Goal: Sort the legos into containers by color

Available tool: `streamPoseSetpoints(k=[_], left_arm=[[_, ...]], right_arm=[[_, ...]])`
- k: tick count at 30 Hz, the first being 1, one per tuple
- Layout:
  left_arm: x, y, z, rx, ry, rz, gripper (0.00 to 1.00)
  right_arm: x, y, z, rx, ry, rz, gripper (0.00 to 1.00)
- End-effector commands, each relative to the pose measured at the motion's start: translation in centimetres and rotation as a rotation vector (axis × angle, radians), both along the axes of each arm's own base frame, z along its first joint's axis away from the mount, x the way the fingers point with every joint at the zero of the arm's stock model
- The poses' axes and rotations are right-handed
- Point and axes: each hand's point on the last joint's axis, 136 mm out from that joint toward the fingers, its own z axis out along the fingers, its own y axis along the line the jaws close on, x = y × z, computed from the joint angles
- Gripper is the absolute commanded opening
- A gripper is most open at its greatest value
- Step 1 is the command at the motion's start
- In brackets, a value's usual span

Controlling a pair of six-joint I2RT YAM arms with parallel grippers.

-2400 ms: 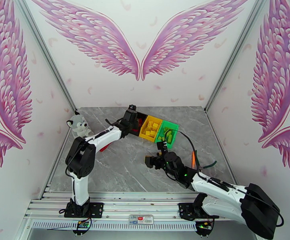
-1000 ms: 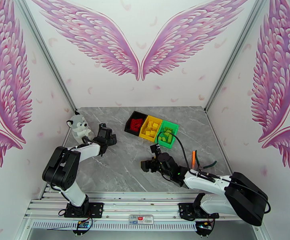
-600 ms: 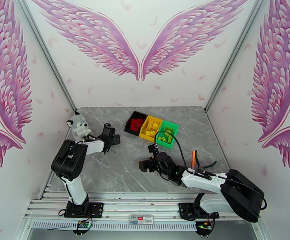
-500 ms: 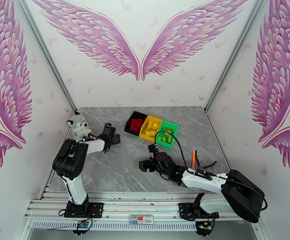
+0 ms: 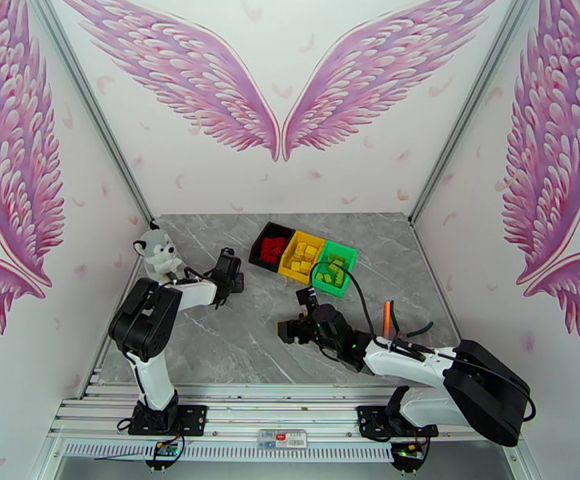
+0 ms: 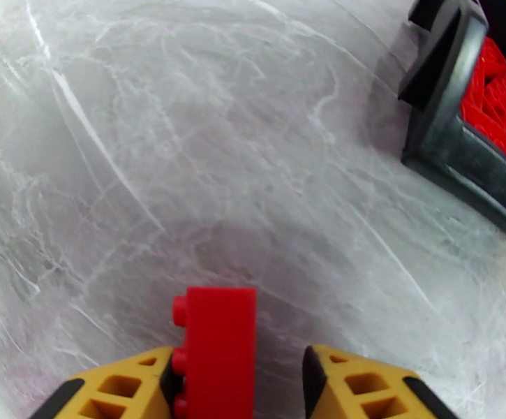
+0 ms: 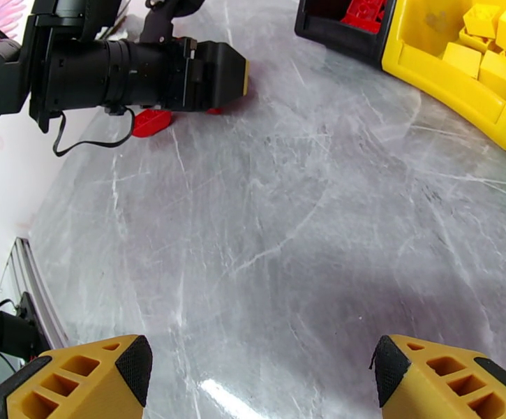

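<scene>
Grey marble table (image 6: 183,134) is carrying the black bin (image 6: 455,134) of red legos (image 6: 504,99), lying at 2 o'clock from the left gripper (image 6: 239,371). Its parted fingers are bracketing the red brick (image 6: 218,329), long axis 12-to-6, touching one pad only. Right gripper (image 7: 259,364) is hanging spread, empty.

The left arm (image 5: 152,376) and right arm (image 5: 408,364) have glossy white links, bulky black joints (image 5: 142,318) and black bases (image 5: 155,418). A thin black cable (image 7: 54,134) loops off the left wrist. The fingers (image 7: 78,385) are orange-yellow, with square pockets and black pads (image 7: 139,366).
</scene>
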Motion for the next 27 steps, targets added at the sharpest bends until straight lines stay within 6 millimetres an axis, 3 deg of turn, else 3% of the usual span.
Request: streamPoseSetpoints(k=[1,7,12,17,22,27], left_arm=[[0.4,0.5,-0.3,0.035,0.012,0.026,0.43],[-0.2,0.1,1.1,0.041,-0.018,0.022,0.27],[-1.3,-2.5,3.9,0.007,-0.074,-0.047,0.24],[-1.1,-5.6,6.4,-0.025,-0.105,-0.126,0.24],[0.7,-8.4,8.7,-0.026,-0.14,-0.176,0.24],[4.3,-11.1,10.5,-0.001,-0.162,-0.21,0.24]], right_arm=[[0.3,0.5,1.0,0.027,-0.021,-0.01,0.9],[0.3,0.0,1.1,0.015,-0.029,-0.022,0.9],[0.5,-1.4,1.4,-0.015,-0.059,-0.068,0.9],[0.4,-2.8,1.9,-0.029,-0.087,-0.107,0.91],[0.1,-3.7,2.4,-0.028,-0.102,-0.125,0.91],[-0.2,-4.7,2.7,-0.033,-0.11,-0.147,0.91]])
